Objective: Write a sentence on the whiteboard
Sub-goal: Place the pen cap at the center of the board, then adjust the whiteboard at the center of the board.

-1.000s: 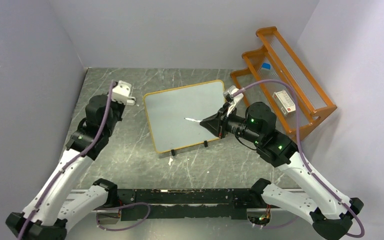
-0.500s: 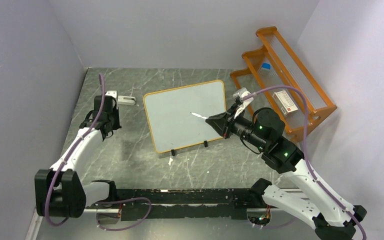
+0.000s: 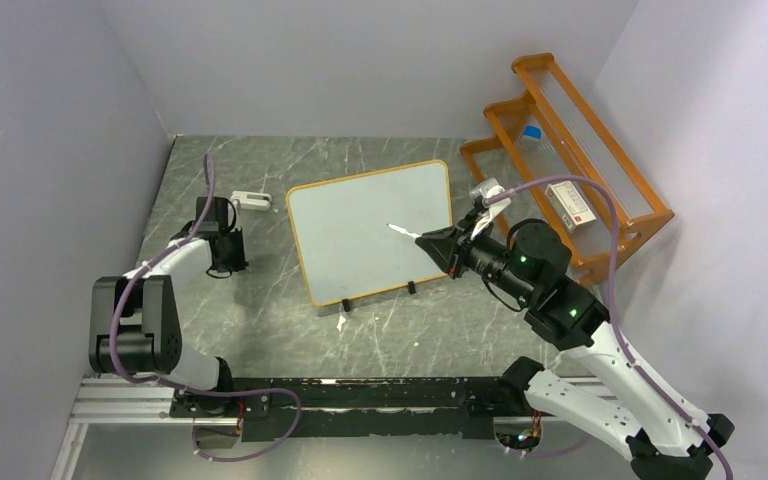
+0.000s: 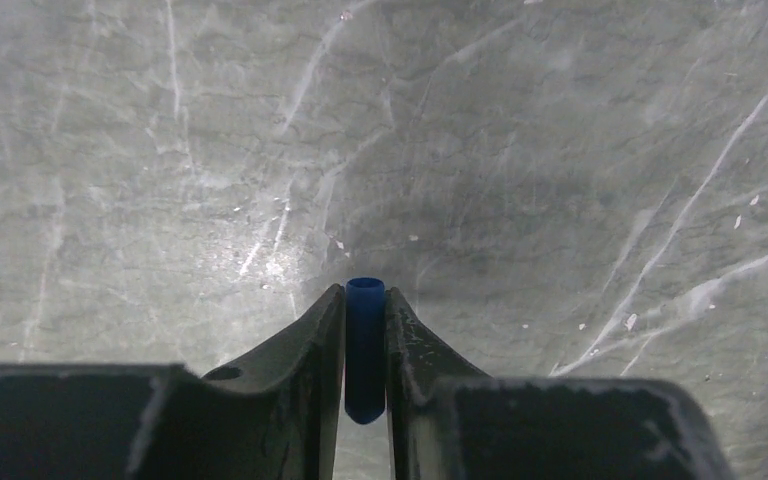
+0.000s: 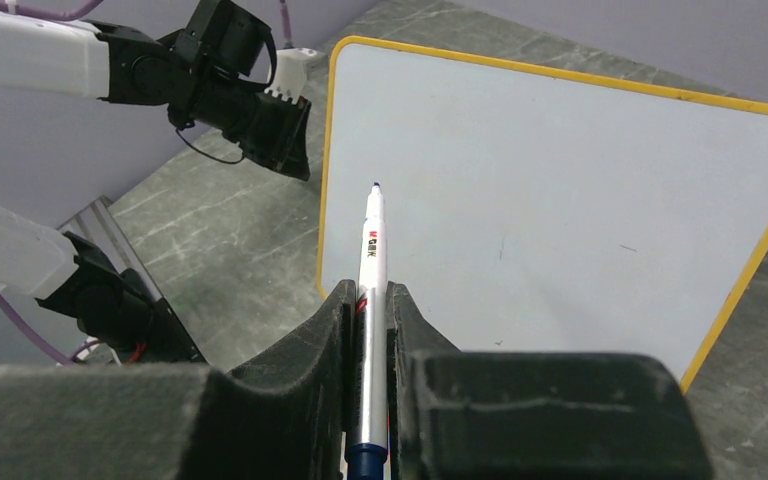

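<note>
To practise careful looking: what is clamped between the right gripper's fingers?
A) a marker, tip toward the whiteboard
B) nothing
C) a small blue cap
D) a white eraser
A: the right wrist view shows the right gripper shut on a white marker, its tip pointing at the still blank whiteboard.

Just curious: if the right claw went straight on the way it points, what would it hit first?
Likely the whiteboard: the pen in the right claw aims at its blank face; the gap is unclear.
</note>
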You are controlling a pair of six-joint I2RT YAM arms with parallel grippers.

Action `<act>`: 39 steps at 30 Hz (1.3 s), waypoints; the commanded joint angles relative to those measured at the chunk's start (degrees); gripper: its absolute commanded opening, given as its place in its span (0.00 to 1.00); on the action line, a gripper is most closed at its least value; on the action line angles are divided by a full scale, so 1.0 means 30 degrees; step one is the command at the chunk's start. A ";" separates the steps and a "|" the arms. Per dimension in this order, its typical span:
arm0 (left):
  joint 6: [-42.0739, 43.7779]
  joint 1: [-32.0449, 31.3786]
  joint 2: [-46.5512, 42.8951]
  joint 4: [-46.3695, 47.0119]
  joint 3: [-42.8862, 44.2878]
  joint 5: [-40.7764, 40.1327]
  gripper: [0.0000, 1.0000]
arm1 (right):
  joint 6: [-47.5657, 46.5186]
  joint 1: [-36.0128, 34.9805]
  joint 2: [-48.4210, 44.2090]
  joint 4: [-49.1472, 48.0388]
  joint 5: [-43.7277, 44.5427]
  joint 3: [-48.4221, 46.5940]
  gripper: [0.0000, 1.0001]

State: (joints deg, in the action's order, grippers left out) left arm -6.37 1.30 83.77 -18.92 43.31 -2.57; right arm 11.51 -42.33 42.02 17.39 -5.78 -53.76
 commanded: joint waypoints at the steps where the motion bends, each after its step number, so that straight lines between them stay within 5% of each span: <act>1: -0.0318 0.0153 0.0288 0.0040 0.0178 0.0937 0.28 | -0.0198 0.0105 -0.0129 -0.0290 0.0284 0.0140 0.00; 8: -0.0590 0.0152 -0.0230 -0.0293 0.0182 0.1032 0.47 | -0.0145 0.0100 -0.0149 -0.0249 0.0598 0.0194 0.00; 14: -0.0809 0.0165 -0.3560 -0.0605 0.0654 0.1454 0.70 | -0.0230 0.0103 -0.0045 0.0081 0.0667 0.0158 0.00; 17: -0.0869 0.0180 -0.5496 -0.0235 0.1086 0.2723 0.97 | -0.0267 0.0102 -0.0062 -0.0003 0.0851 0.0370 0.00; 28: -0.1716 0.0303 -0.8966 0.3884 0.1762 1.2084 0.95 | -0.0176 0.0105 0.0293 -0.0823 0.1080 0.0897 0.00; 33: -0.4287 0.1050 -0.7597 0.7525 0.2012 1.7594 0.91 | -0.0057 0.0089 0.0520 -0.0787 0.0827 0.0811 0.00; 39: -0.6887 0.1049 -0.4935 1.1658 0.2032 2.0896 0.82 | -0.0062 0.0063 0.0688 -0.1355 0.0207 0.0935 0.00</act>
State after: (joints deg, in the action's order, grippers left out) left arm -19.59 4.03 64.88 2.87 48.07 47.53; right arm 11.49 -42.33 43.88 16.47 -3.62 -51.31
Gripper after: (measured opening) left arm 0.850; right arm 0.155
